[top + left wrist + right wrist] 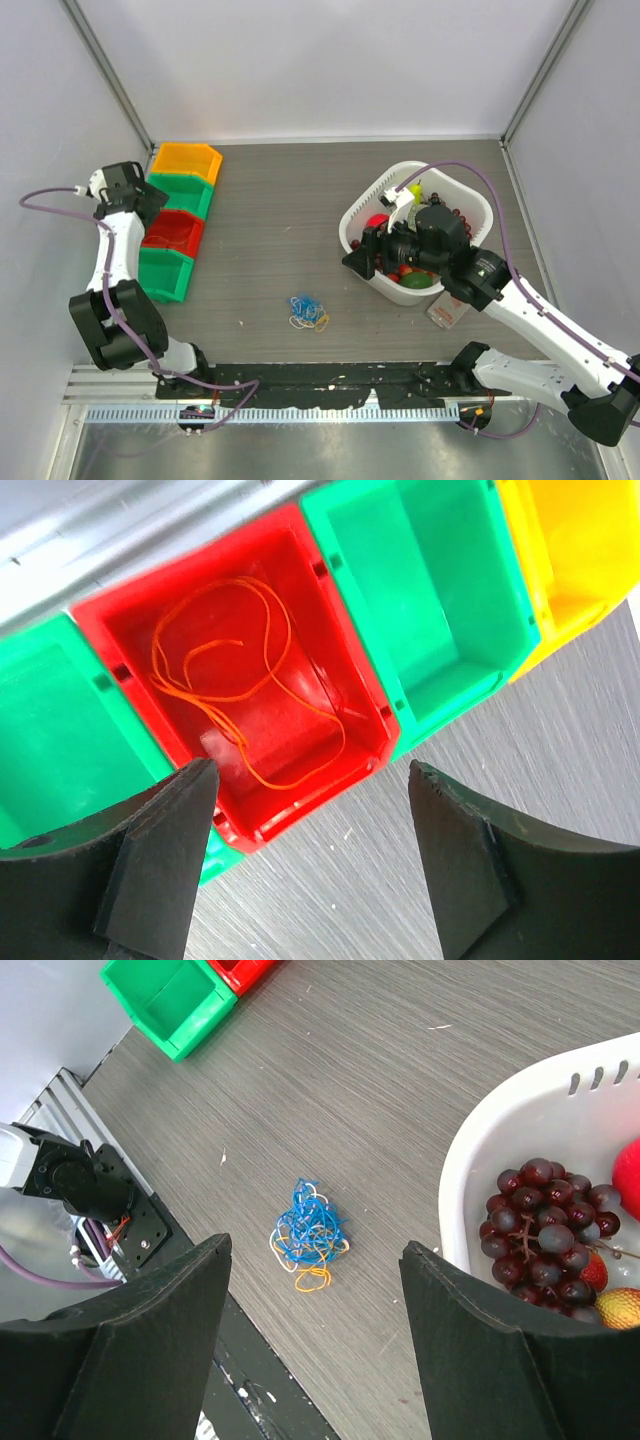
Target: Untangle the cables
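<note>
The cables (308, 311) lie as a small tangled clump of blue, orange and white wires on the table near the front edge; the clump also shows in the right wrist view (309, 1236). One loose orange wire (230, 675) lies inside the red bin (300, 590). My left gripper (312, 820) is open and empty, hovering over the near edge of the red bin. My right gripper (315, 1300) is open and empty, held above the table to the right of the clump, beside the white basket (365, 210).
A row of bins stands at the left: yellow (186, 160), green (182, 194), red (172, 231), green (163, 271). The white basket holds grapes (545, 1225) and other fruit. A small clear packet (447, 311) lies by the basket.
</note>
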